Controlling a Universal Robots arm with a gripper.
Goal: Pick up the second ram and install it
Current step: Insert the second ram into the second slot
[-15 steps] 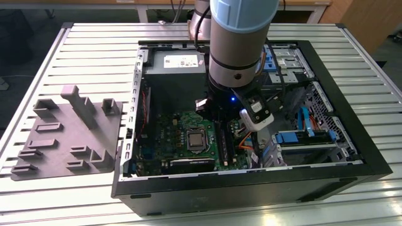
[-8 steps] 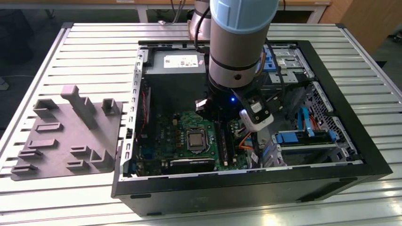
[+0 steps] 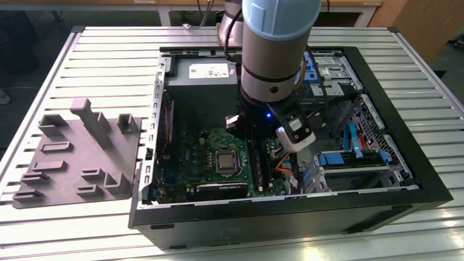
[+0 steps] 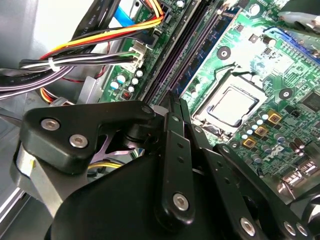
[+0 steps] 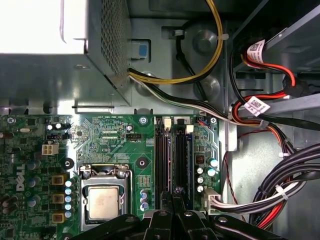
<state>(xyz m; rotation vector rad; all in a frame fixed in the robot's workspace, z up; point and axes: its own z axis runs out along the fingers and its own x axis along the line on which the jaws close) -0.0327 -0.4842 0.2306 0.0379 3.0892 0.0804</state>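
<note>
Entry, ram no. 2.

- The arm [image 3: 279, 49] is seen reaching down into the open case [image 3: 406, 197], over the board's [image 5: 115, 137] corner on the exterior view's right.
- The gripper [image 5: 176, 194] is held directly above the slots [image 5: 162, 160], beside the socket [image 5: 103, 200]. In the second wrist view the gripper [image 4: 176, 102] is seen with its two fingers [image 4: 172, 130] drawn close together, with a thin gap between them. The claw is therefore recorded as narrow.
- Whether a stick is pinched in that gap cannot be told.
- In the first wrist view, a long dark strip stands in the slot on the cables' [image 5: 280, 192] side, in line with the fingertips. It is taken to be the ram [image 5: 181, 160]. This is a judgement, as no chips can be made out on it.
- No stick can be made out on the grey fixture [image 3: 73, 157] on the table.

Progress, as judged:
- The pick-up is counted as done.
- The stick is either seated or very nearly so.
- Full seating cannot be confirmed. The white latches [image 5: 189, 128] at the slots' end are visible, but their position cannot be read.
- The claw is not clear of the slots.
</note>
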